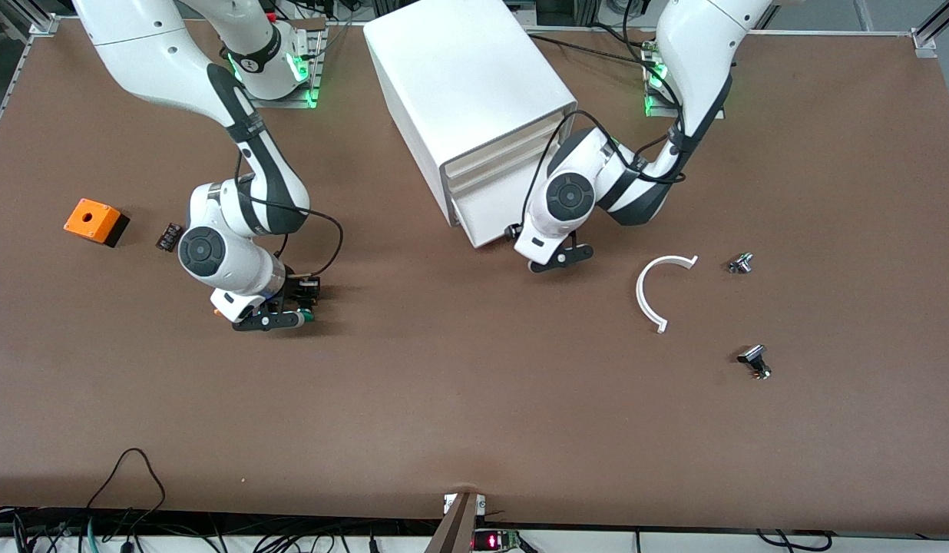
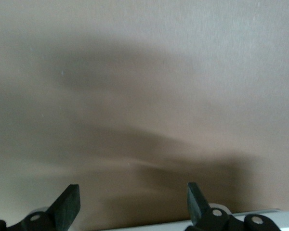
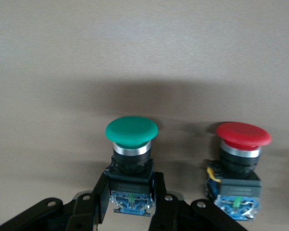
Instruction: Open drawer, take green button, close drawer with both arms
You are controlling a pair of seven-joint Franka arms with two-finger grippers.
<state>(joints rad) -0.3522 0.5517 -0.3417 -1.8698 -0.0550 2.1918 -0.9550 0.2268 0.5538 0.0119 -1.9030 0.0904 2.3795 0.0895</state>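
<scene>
1. An orange box point(image 1: 92, 220) with a round hole in its top and a small black part point(image 1: 168, 236) are lying on the brown table point(image 1: 474, 415) toward the right arm's end.
2. The right gripper point(image 1: 271, 319) is resting low at the table, nearer to the front camera than the orange box. Its fingers point(image 3: 100, 204) are closing narrowly on the black-and-blue body of the green button point(image 3: 131, 162).
3. In the right wrist view the green button is lying on its side, its long axis horizontal and its cap facing sideways. A red button point(image 3: 240, 168) is lying just beside it, apart from the fingers.
4. Handling judgement: the button appears light and rigid, with a smooth domed cap likely to slip. The squarer body behind the metal collar is the sound place to hold, and that is where the fingers are sitting.
5. The white cabinet point(image 1: 463, 92) is standing mid-table, its drawer point(image 1: 499, 170) fronts facing toward the left arm's end. One drawer is pulled out.
6. The left gripper point(image 1: 560, 259) is hovering just in front of the lowest drawer, fingers point(image 2: 67, 206) spread wide and holding nothing.
7. A white curved piece point(image 1: 648, 311) and two small dark parts point(image 1: 741, 263) point(image 1: 754, 361) are lying toward the left arm's end.
</scene>
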